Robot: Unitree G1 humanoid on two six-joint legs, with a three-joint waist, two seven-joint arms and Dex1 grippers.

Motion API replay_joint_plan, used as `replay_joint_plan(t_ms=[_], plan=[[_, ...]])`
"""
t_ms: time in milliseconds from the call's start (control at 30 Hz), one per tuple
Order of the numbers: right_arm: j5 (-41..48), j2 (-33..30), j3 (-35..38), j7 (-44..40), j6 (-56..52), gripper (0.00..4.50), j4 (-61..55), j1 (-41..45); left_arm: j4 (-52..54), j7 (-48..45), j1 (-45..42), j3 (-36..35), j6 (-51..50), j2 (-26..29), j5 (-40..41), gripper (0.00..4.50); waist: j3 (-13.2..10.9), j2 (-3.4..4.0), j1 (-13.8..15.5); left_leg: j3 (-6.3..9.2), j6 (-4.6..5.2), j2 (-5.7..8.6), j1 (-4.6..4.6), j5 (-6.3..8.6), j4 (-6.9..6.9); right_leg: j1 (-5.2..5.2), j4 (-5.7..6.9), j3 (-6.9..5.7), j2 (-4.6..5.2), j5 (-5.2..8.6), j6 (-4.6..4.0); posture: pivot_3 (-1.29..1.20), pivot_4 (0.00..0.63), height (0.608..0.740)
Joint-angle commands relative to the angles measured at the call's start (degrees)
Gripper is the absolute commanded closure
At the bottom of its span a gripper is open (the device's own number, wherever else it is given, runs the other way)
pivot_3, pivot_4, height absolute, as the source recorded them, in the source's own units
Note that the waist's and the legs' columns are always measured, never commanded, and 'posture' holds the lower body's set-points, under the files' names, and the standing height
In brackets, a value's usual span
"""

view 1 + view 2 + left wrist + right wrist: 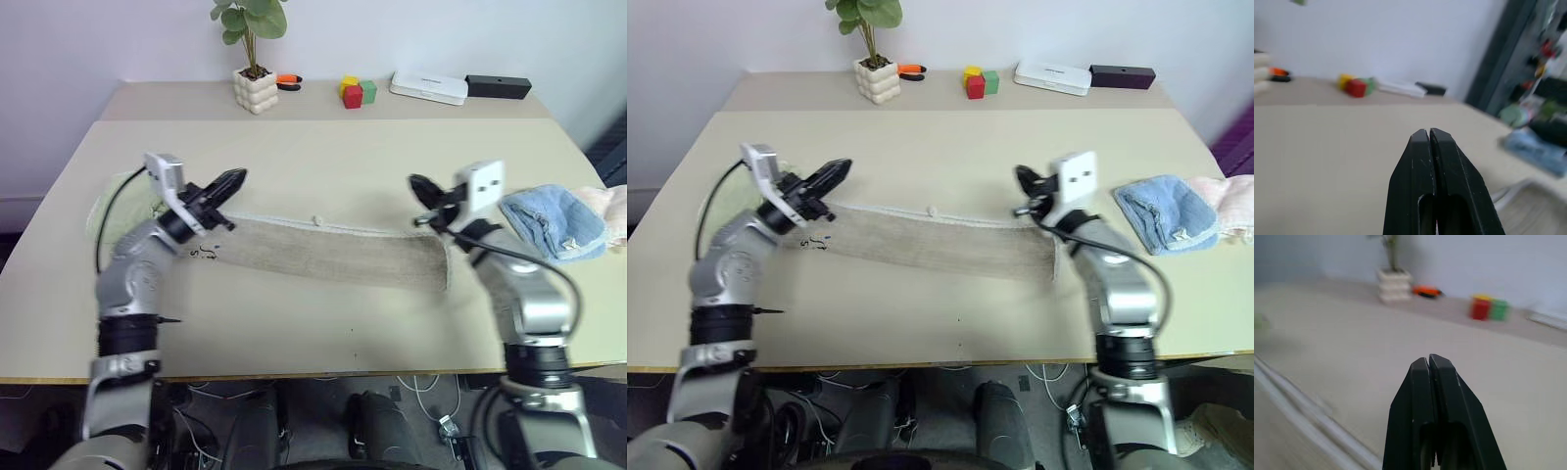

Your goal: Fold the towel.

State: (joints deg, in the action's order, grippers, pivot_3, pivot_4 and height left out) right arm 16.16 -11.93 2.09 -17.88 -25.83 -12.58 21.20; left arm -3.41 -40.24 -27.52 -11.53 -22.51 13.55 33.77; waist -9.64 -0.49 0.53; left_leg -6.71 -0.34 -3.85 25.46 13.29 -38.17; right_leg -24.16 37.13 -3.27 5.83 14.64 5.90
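1. Across the middle of the counter (pixel 323 147), the beige towel (pixel 333 253) lies as a long narrow band running left to right. Its white corded edge (pixel 367 230) is on the far side, with the small loop tag (pixel 316 221) partway along it.
2. At the band's left end we see the left pincer (pixel 235 179). It is lifted well above the cloth and points inward and slightly up.
3. At the band's right end the right pincer (pixel 419 186) mirrors it, raised and aimed back toward the left.
4. Both pincers have their fingers pressed together. In each wrist view the black fingers (pixel 1420 161) meet with no cloth between the tips, so we judge they are clamped on nothing.
5. We read the step in hand as the start of the next fold. The towel is already narrowed lengthwise, and the arms are posed over its two short ends.
6. Next, we think, the pincers need to part, drop onto the end corners and close on the fabric. Then one end can be carried over to meet the other.
7. The light blue towel (pixel 554 220) sits near the right end, so the right arm needs to stay clear of it when dipping down.
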Motion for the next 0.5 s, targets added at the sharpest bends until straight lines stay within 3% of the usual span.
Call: replay_joint_plan(t_ms=[33, 200, 500], plan=[[-4.0, 3.0, -2.2, 6.8, -2.0, 4.5, -0.6, -3.0, 2.3, 3.8, 3.8, 3.6, 0.2, -2.7, -2.6, 4.48, 0.0, 0.0, 0.1, 0.0, 0.09, 0.01, -0.01, 0.05, -0.02, 0.03, -0.01, 0.0, 0.0, 0.0, 0.0, 0.0, 0.15, 0.735], [-7.0, 4.2, -4.4, 7.9, 0.9, 4.5, 2.6, -8.9, -3.7, 5.5, 5.3, 4.3, 2.4, -3.3, -5.7, 4.48, 0.0, -0.01, -0.1, 0.08, 0.21, 0.03, -0.01, 0.12, -0.02, 0.03, -0.02, -0.03, -0.01, 0.0, -0.01, 0.0, 0.15, 0.735], [-10.7, 0.1, 2.8, 13.8, 4.4, 4.5, 12.6, -8.2, -18.6, 7.4, 0.6, -1.8, 8.8, 5.2, -9.8, 4.48, 0.1, -0.15, -0.1, 0.16, 0.21, 0.03, -0.05, 0.13, 0.01, 0.11, -0.05, -0.07, -0.01, 0.01, -0.02, 0.0, 0.15, 0.735]])
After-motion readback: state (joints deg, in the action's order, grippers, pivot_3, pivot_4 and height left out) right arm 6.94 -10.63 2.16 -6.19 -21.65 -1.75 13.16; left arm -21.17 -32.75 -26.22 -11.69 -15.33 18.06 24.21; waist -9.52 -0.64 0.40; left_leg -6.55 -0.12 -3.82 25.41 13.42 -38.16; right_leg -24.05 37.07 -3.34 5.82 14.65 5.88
